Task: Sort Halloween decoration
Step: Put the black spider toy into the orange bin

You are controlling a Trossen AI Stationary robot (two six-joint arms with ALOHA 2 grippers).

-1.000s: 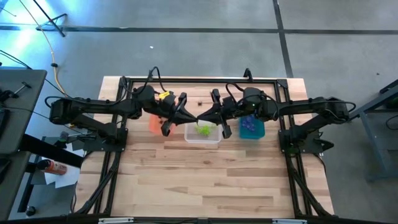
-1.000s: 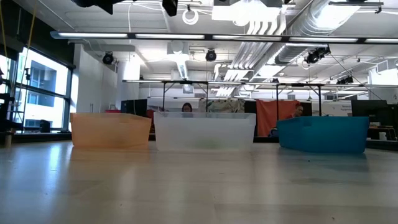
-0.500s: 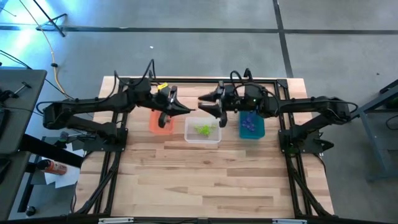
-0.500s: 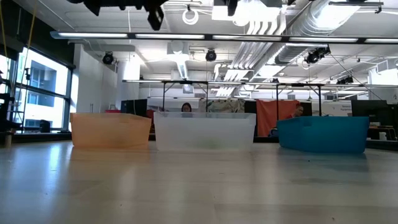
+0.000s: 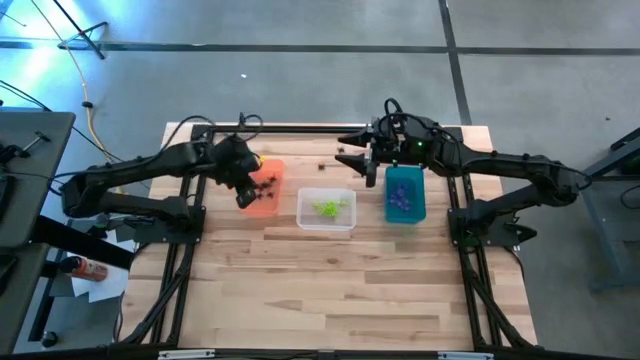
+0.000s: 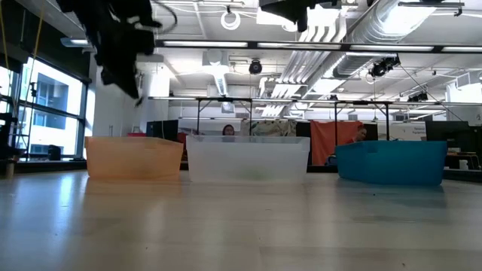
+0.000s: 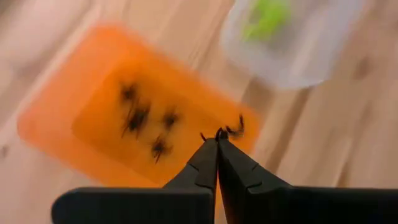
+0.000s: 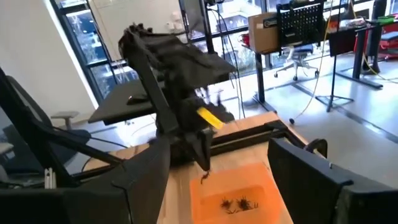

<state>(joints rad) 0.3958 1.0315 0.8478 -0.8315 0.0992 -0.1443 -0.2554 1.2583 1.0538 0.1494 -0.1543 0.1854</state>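
Three bins stand in a row: orange (image 5: 268, 190), clear (image 5: 326, 210) and teal (image 5: 404, 194). Several black trinkets (image 7: 140, 121) lie in the orange bin, green ones (image 5: 327, 208) in the clear bin, purple ones (image 5: 402, 199) in the teal bin. My left gripper (image 7: 217, 135) hangs above the orange bin, slanting down, shut on a tiny black spider trinket (image 7: 234, 130). My right gripper (image 5: 356, 166) stands open and level, high above the table's far side between the clear and teal bins, holding nothing. My left gripper pinches the black spider trinket between the very ends of its two fingers (image 7: 219, 133); thin legs (image 7: 239, 126) stick out beside the tips. The fingers slant down from the table's left side. The trinket is lifted clear, above the orange bin (image 8: 233, 186).
The bins sit in the far half of the wooden table (image 5: 330, 290); the near half is bare wood. Black frame rails (image 5: 300, 127) run along the table's edges. In the low view a person (image 6: 227, 130) shows in the room behind the bins.
The two grippers, tip to tip over the clear bin, have parted. My right gripper has opened and drawn back toward the far right. My left gripper, still shut on the black trinket, has swung left over the orange bin, sunk and tipped downward.
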